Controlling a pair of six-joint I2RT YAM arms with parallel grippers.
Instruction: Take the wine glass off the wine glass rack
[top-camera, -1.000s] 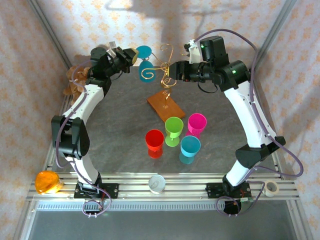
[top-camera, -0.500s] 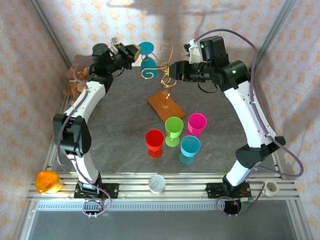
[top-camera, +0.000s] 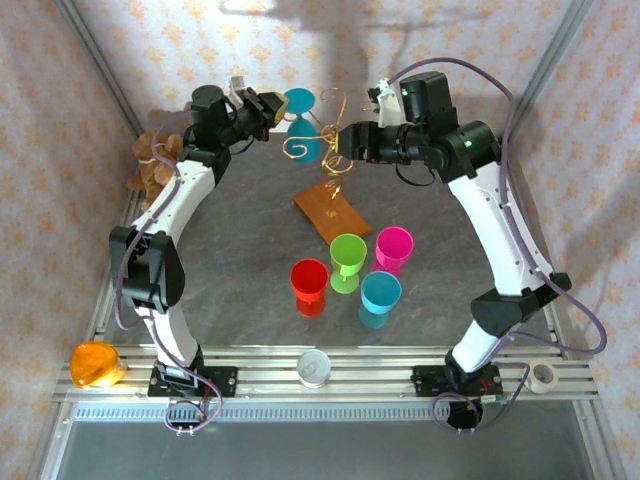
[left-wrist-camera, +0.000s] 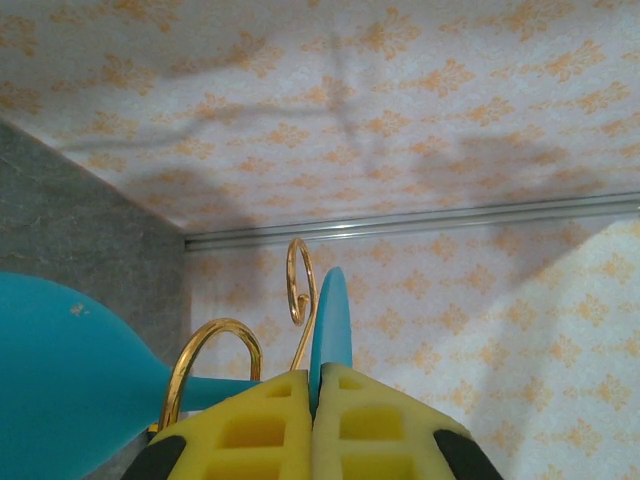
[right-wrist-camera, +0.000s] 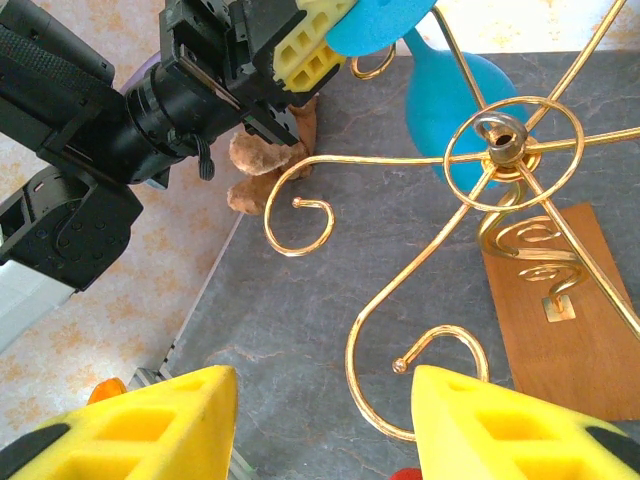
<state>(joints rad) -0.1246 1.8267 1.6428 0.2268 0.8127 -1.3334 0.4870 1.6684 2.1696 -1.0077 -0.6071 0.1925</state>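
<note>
A turquoise plastic wine glass (right-wrist-camera: 450, 100) hangs upside down on the thin gold wire wine glass rack (right-wrist-camera: 500, 150), bowl downward and round foot on top, at the far side of the grey stone-patterned table (top-camera: 240, 250). In the left wrist view its stem runs under one curled gold arm. The left gripper (left-wrist-camera: 312, 385) is clamped on the edge of the glass's flat foot, its yellow pads pressed together on the thin disc. The right gripper (right-wrist-camera: 320, 385) sits on the opposite side of the rack, near the top of the central stem, with its yellow fingers spread wide and holding nothing. The rack's brown wooden base (top-camera: 335, 215) lies flat on the table, and just nearer stand four plastic goblets: red (top-camera: 309, 280), green (top-camera: 348, 255), pink (top-camera: 393, 247) and turquoise (top-camera: 380, 295)
</note>
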